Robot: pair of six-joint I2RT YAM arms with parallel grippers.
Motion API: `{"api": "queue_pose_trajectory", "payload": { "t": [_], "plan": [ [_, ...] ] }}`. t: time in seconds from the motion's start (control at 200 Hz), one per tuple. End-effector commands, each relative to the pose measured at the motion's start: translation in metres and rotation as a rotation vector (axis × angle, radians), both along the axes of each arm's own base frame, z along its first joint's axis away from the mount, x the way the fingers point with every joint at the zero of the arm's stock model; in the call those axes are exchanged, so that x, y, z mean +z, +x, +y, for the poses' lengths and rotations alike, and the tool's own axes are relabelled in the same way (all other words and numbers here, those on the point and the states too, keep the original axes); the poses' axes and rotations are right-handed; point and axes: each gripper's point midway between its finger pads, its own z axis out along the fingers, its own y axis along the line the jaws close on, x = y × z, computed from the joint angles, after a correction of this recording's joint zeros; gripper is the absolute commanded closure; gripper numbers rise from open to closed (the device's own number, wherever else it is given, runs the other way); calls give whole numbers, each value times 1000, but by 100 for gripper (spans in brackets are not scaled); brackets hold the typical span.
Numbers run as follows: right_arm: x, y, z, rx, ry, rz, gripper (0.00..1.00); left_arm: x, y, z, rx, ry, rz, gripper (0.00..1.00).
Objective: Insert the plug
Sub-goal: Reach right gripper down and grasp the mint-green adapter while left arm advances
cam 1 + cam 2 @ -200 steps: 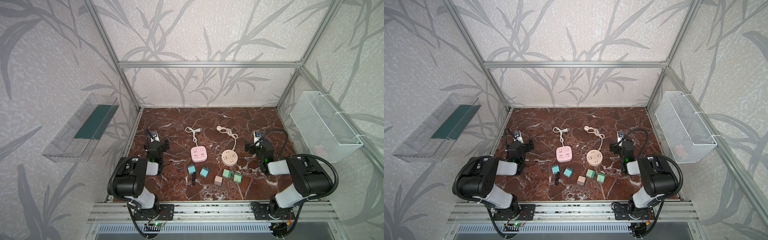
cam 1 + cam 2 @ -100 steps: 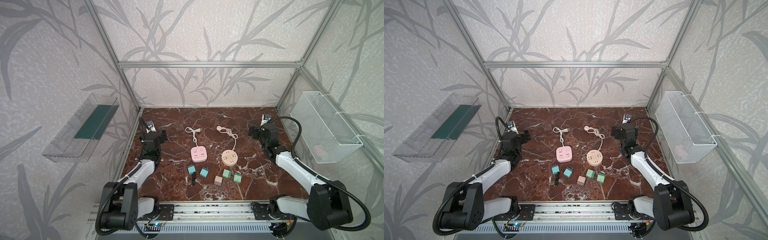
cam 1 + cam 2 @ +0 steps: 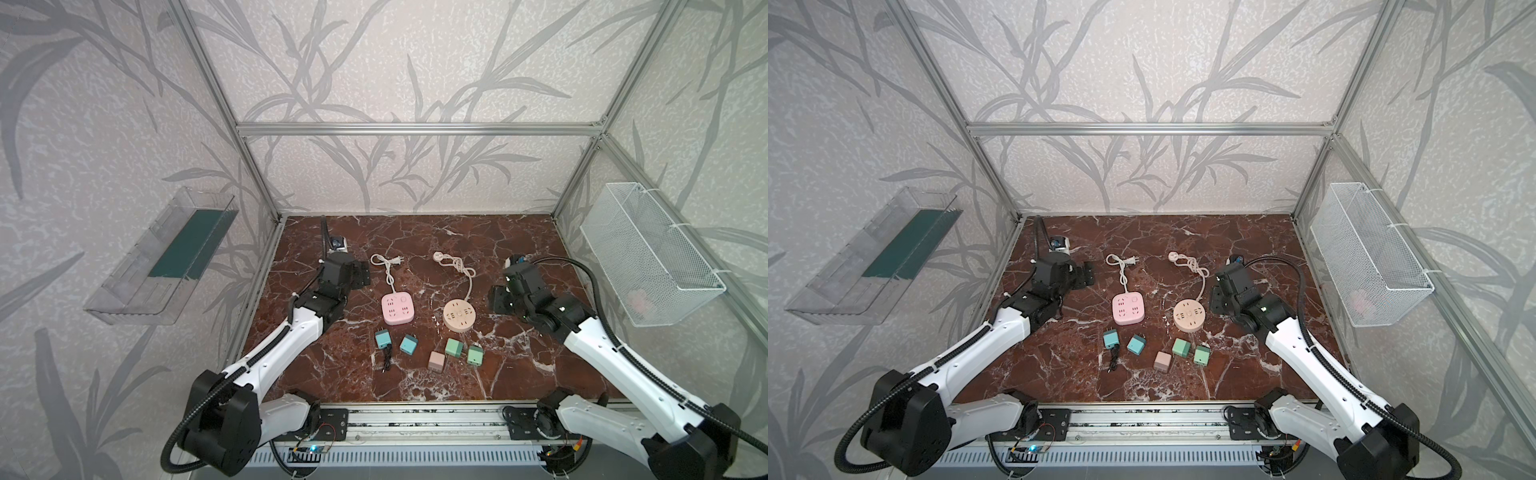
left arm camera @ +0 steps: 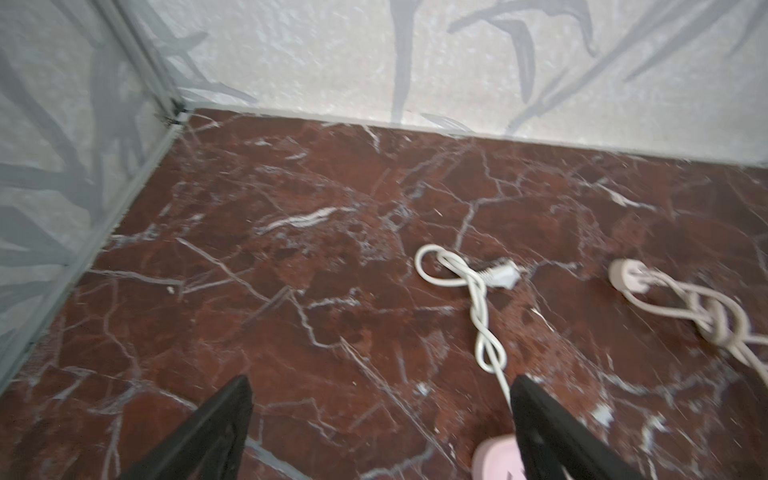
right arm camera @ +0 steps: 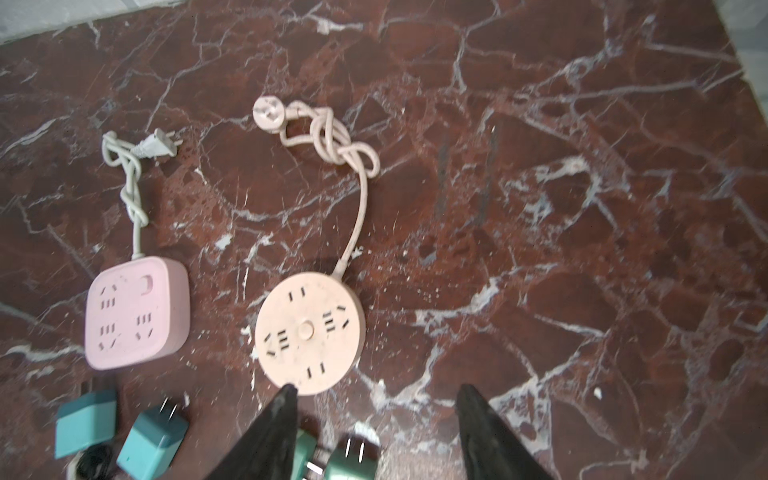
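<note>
Left fingers [image 4: 208, 428] are found spread wide with nothing between them, held over bare tabletop [image 4: 291, 249]. The pink socket block [image 4: 496, 455] lies just beside one fingertip, and its white cord [image 4: 478, 299] runs on ahead. Right fingers [image 5: 270, 436] are seen apart, with nothing pinched. A green plug [image 5: 351, 459] lies loose on the tabletop beneath the gap between them, its two prongs showing on the side toward the round socket disc [image 5: 309, 336], which sits just ahead of one fingertip. A second green plug is half hidden behind that finger. The teal plugs [image 5: 151, 440] lie further out on the same side. No plug is seated in either socket, so insertion is judged not yet begun.

Handling: the plugs are judged to be light, rigid plastic cubes with smooth sides, liable to slip or twist if gripped near a corner. Hold is best taken mid-body across two flat opposite faces, with the prongs left clear. The socket disc is judged light enough to slide under insertion force, so bracing may be required.

Clearance: open tabletop is noted ahead of the right fingers and on their side away from the plugs. The knotted beige cord [image 5: 332, 137] and the neighbouring plug are to be avoided. The enclosure wall [image 4: 62, 166] stands near the left fingers, which limits room on that side.
</note>
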Motion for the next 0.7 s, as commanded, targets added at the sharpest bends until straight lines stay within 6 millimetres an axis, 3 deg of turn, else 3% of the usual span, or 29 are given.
{"api": "queue_pose_trajectory", "payload": {
  "t": [0.0,0.125,0.25,0.5,0.695],
  "plan": [
    [-37,-55,0,-79,96,203,42,-12,-18,-25,-56,-91,112,6],
    [-69,-73,16,-107,200,277,41,-15,-29,-44,-108,-162,159,5],
    [-93,-82,27,-77,148,340,38,-19,-35,-57,-128,-152,188,1],
    [-102,-85,44,-39,97,377,39,-23,-43,-63,-93,-129,184,1],
    [-110,-86,46,-36,84,392,43,-8,-42,-66,-119,-138,137,1]
  ]
}}
